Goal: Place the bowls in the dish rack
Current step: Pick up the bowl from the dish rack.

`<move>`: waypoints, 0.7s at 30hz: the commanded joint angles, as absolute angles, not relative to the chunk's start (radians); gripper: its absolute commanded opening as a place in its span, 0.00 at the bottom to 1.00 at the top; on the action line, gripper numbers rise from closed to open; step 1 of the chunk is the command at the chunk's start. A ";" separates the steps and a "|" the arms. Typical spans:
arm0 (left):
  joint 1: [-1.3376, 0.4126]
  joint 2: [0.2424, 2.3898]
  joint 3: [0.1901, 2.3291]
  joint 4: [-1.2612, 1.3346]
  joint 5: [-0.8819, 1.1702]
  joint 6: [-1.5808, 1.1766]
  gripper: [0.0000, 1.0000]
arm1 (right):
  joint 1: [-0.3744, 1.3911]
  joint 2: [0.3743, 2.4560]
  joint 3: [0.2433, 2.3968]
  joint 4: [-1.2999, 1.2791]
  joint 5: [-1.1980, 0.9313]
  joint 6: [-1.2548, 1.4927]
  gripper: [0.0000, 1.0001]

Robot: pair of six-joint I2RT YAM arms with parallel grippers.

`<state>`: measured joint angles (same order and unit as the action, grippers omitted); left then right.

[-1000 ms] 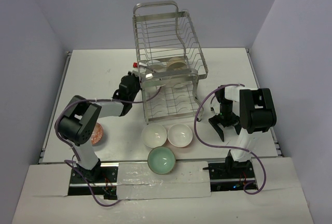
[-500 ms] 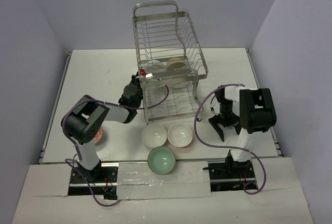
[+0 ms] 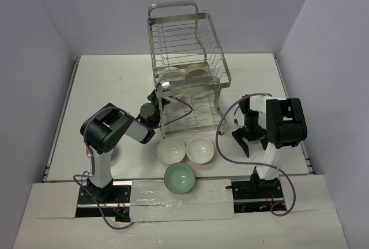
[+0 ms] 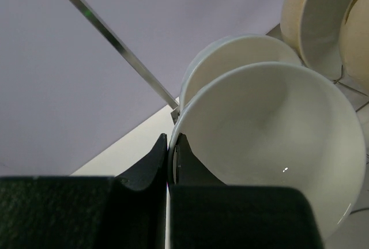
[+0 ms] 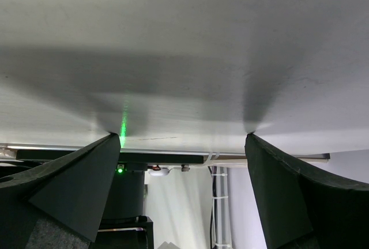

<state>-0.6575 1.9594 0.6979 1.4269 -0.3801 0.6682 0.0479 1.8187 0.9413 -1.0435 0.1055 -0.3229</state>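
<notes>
From above, the dish rack (image 3: 187, 59) stands mid-bench (image 3: 104, 82), toward the far edge. Your left fingers (image 3: 154, 100) reach into its lower tier from the left. Your right fingers (image 3: 238, 143) point down near the right edge. Just in front of the rack sit the left white bowl (image 3: 172, 150) and the right white bowl (image 3: 200, 150), touching. The mint green bowl (image 3: 179, 178) lies by the front edge.

On your left wrist, the fingers are pinched together on the rim of the gripped bowl (image 4: 271, 145). It stands on edge, with a rear white bowl (image 4: 230, 53) just behind it.

On your right wrist, the fingers are spread wide, with only bare bench between them.
</notes>
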 commanded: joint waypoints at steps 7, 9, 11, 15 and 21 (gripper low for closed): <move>-0.678 2.048 0.719 1.861 -0.325 0.796 0.00 | 0.052 1.864 0.913 -0.776 0.048 -0.313 0.96; -0.678 2.052 0.721 1.862 -0.307 0.818 0.00 | 0.052 1.864 0.913 -0.776 0.048 -0.314 0.96; -0.678 2.060 0.726 1.862 -0.288 0.845 0.00 | 0.052 1.864 0.913 -0.775 0.046 -0.313 0.96; -0.673 2.083 0.755 1.864 -0.279 0.891 0.00 | 0.052 1.865 0.913 -0.775 0.046 -0.316 0.96; -0.654 2.109 0.785 1.862 -0.229 0.936 0.00 | 0.054 1.873 0.914 -0.776 0.046 -0.316 0.96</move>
<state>-0.6613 2.0407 0.7940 1.4525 -0.2626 0.8696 0.0479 1.8217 0.9417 -1.0458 0.1059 -0.3225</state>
